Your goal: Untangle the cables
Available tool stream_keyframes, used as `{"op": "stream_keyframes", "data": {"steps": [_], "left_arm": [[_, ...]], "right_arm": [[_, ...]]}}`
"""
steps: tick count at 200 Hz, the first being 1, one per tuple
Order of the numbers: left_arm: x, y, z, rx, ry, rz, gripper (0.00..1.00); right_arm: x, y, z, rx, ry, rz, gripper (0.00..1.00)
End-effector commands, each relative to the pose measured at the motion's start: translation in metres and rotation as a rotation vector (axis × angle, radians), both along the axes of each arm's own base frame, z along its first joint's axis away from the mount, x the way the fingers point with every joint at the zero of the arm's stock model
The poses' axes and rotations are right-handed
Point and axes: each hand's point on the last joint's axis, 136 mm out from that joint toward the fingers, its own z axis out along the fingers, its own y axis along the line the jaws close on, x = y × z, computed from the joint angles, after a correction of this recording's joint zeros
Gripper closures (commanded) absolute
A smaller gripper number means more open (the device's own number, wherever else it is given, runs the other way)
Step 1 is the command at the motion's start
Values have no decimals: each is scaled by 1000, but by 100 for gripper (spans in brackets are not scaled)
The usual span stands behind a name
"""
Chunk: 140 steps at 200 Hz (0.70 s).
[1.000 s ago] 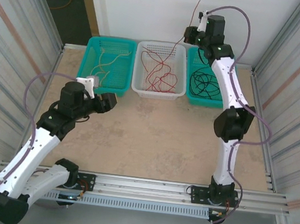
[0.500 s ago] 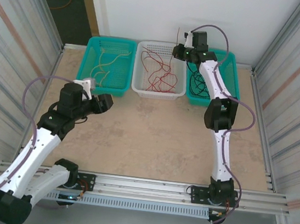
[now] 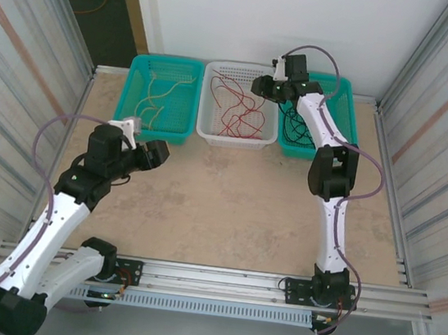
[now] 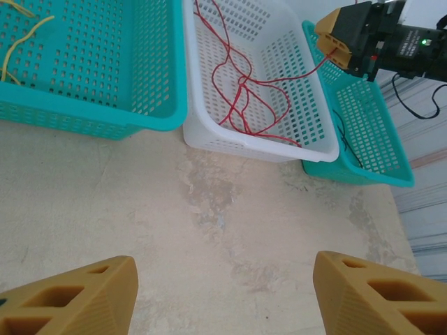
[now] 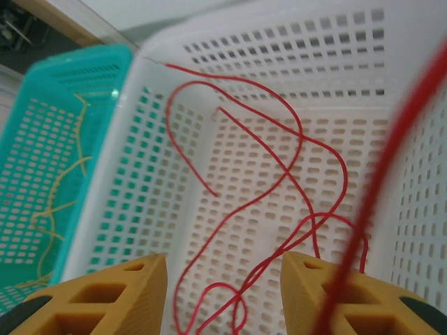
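Right gripper (image 5: 223, 272) is seen spread above white basket (image 5: 279, 24), red cable (image 5: 397, 160) trailing inside; left gripper (image 4: 223, 283) is spread, well apart from basket.

A white back wall (image 3: 228, 11) and corrugated metal side panels (image 3: 22, 67) enclose the mottled beige tabletop (image 3: 227, 209).

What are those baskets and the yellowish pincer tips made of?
The white basket and left teal basket look like moulded plastic: smooth, slightly shiny, with even rows of holes. The left pincer has fingers that are probably matte plastic, perhaps printed, judging by their hollow cells.
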Motion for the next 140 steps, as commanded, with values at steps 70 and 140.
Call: {"op": "stream_keyframes", "data": {"steps": [70,140], "left_arm": [[-26,10,4,-41,0,30,30],[-22,11,10,32,-19,5,27]], "right_arm": [[-97,31,62,-138,-125,66,54],[-179,3,122,-175,-286,20,47]]}}
